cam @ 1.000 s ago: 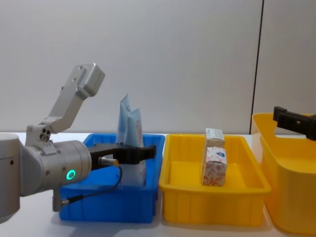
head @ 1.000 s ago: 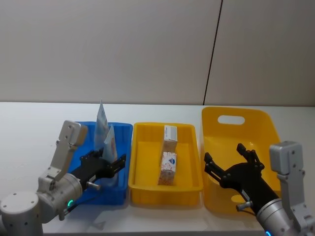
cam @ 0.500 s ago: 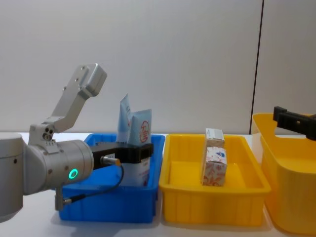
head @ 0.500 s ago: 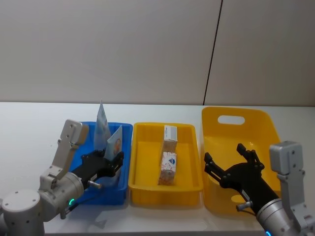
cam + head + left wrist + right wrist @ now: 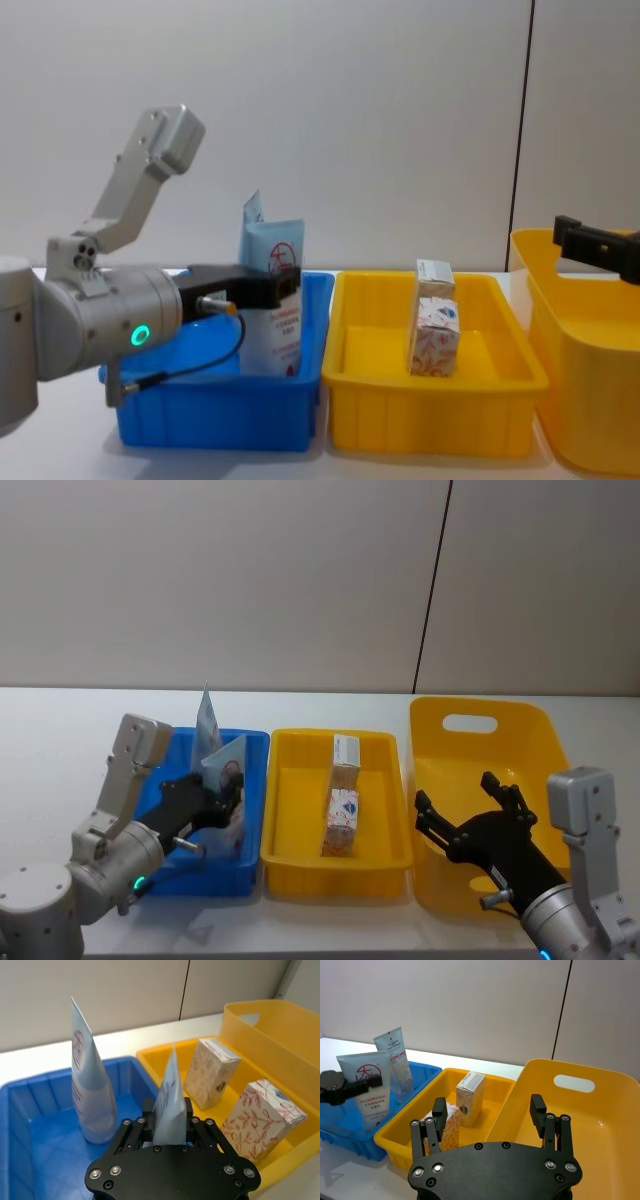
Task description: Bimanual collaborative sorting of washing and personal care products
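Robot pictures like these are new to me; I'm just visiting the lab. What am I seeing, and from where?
It is a two-armed robot. Four cameras show one moment: head, chest and one on each wrist. On the white table stand a blue bin, a yellow tray and a big yellow bin. The left gripper grips a pale-blue tube with a red logo inside the blue bin, beside a second tube. Two cartons sit in the tray. The right gripper hangs open over the big bin.
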